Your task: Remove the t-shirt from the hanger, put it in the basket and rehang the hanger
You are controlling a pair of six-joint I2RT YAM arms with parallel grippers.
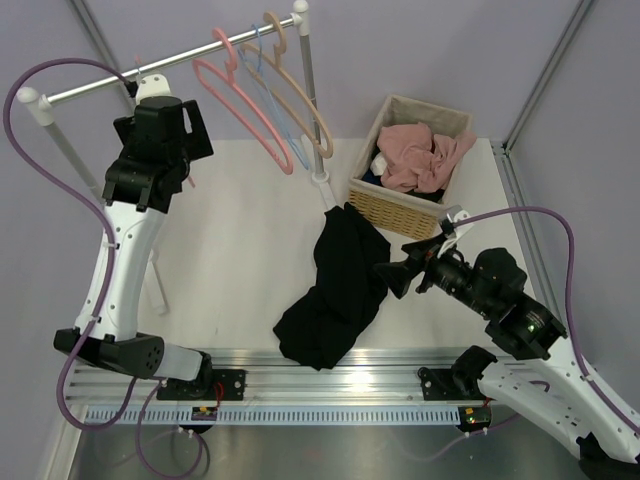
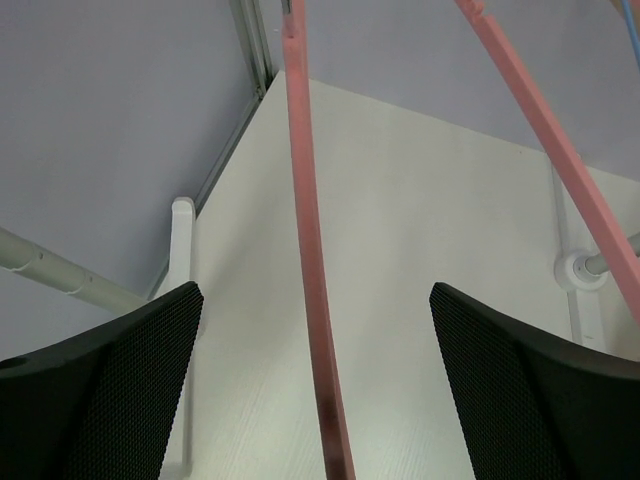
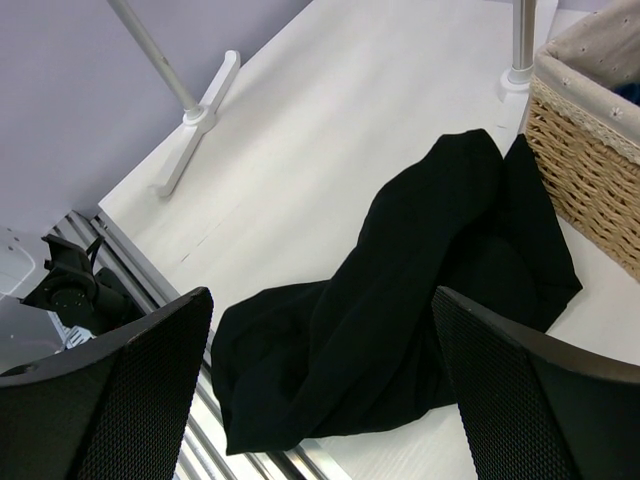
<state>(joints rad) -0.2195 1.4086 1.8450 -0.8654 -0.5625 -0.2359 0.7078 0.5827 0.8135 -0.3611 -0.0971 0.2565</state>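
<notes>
One black t-shirt [image 1: 338, 288] lies crumpled.

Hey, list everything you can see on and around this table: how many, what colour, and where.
t-shirt: one, black, crumpled on the table near the front edge, on no hanger.
slim pink hanger: one, light pink, between the left gripper's fingers.
thick pink hanger: one, pink, on the rail.
blue hanger: one, thin, on the rail.
tan hanger: one, on the rail.
rail: one, silver, back left.
basket: one, wicker, back right.
pink cloth: one, in the basket.
table: one, white.
left gripper: open, up by the rail.
right gripper: open, over the t-shirt.
</notes>
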